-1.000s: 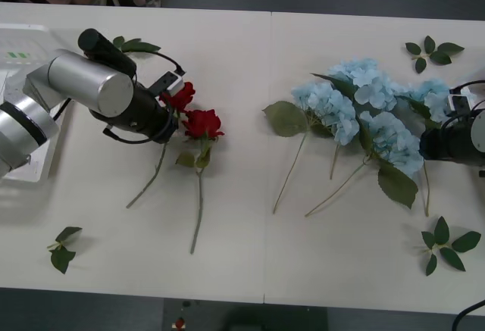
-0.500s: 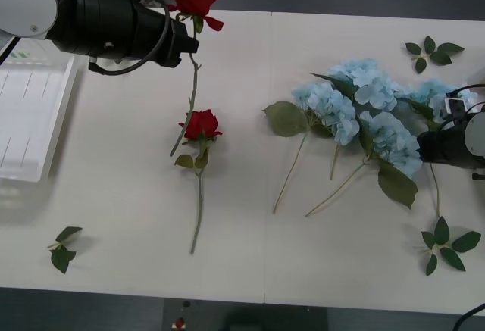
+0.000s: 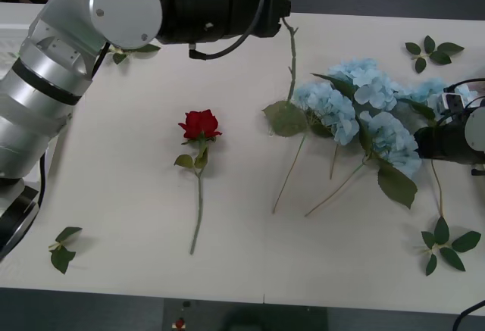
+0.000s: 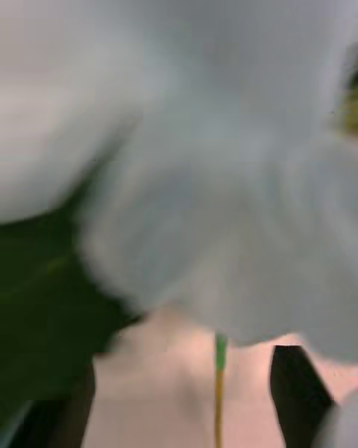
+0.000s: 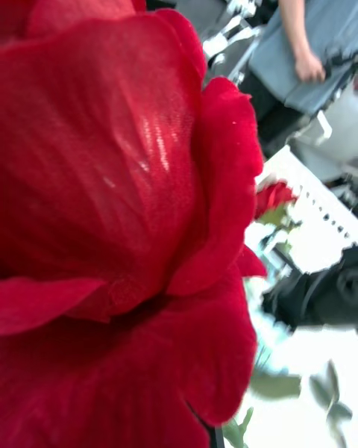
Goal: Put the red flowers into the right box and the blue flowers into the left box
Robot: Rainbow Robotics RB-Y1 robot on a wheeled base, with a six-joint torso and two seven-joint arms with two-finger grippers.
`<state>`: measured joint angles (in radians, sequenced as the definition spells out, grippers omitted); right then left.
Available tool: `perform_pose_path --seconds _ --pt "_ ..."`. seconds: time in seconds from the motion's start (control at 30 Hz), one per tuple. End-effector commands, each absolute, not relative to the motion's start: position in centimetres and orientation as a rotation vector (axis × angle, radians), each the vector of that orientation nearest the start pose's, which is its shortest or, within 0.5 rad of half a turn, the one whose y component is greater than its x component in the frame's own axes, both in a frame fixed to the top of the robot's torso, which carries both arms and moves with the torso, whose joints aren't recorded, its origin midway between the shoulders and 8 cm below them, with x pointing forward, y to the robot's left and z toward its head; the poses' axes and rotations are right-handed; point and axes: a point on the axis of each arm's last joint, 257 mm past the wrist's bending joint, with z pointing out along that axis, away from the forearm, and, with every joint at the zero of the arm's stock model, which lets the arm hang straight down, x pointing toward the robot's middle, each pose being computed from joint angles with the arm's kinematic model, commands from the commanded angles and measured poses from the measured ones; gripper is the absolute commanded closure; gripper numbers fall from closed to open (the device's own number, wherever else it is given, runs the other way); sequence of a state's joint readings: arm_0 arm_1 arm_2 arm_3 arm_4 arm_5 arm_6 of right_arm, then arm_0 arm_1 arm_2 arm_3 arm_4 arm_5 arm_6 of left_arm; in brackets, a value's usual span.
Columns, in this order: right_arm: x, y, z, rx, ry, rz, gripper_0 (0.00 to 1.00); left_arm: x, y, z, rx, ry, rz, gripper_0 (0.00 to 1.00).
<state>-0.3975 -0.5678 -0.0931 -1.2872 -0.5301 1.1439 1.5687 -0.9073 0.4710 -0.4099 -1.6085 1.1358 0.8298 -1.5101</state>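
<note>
A robotics lab: plain white worktable point(image 3: 227, 270), equipment racks point(image 5: 224, 15) behind.

The red flowers point(image 3: 200, 124) are deep crimson on thin green stems, and the blue flowers point(image 3: 356, 107) are pale sky-blue with dark green leaves. The surface point(image 3: 121, 179) is creamy white, dotted with dark green leaf sprigs point(image 3: 449, 244). The left arm point(image 3: 91, 20) is silver-grey with a black forearm.
</note>
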Motion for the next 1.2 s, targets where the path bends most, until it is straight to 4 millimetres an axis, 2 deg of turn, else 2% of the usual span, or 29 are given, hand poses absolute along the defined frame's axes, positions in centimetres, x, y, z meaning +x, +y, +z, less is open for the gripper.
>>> perform_pose_path --seconds 0.03,0.2,0.33,0.53,0.67,0.7,0.9,1.07,1.2 --pt "54.1 -40.1 -25.5 0.059 2.481 0.019 0.0 53.3 -9.9 4.8 0.665 1.679 -0.926 1.0" --pt "51.3 -39.0 -20.6 -0.112 2.49 0.151 0.0 51.8 -13.1 6.9 0.639 1.604 -1.023 1.0" --pt "49.4 -37.6 -17.7 -0.262 2.446 0.294 0.0 51.2 -14.1 7.4 0.629 1.587 -1.057 1.0" --pt "47.0 -35.5 -15.4 -0.488 2.368 0.423 0.0 50.1 -15.7 8.0 0.626 1.571 -1.105 1.0" --pt "46.0 -33.3 -13.8 -0.633 2.269 0.523 0.0 49.8 -16.3 7.8 0.628 1.567 -1.115 1.0" --pt "45.6 -32.4 -12.9 -0.677 2.221 0.569 0.0 49.6 -16.6 7.8 0.62 1.561 -1.129 1.0" --pt "43.2 -28.0 -9.5 -0.764 2.076 0.819 0.0 49.9 -16.9 6.9 0.609 1.582 -1.136 1.0" --pt "41.3 -25.4 -7.4 -0.766 2.018 1.009 0.0 49.8 -17.1 6.5 0.615 1.59 -1.135 1.0" --pt "41.1 -23.8 -6.4 -0.766 1.99 1.085 0.0 49.8 -17.1 6.5 0.615 1.59 -1.135 1.0"
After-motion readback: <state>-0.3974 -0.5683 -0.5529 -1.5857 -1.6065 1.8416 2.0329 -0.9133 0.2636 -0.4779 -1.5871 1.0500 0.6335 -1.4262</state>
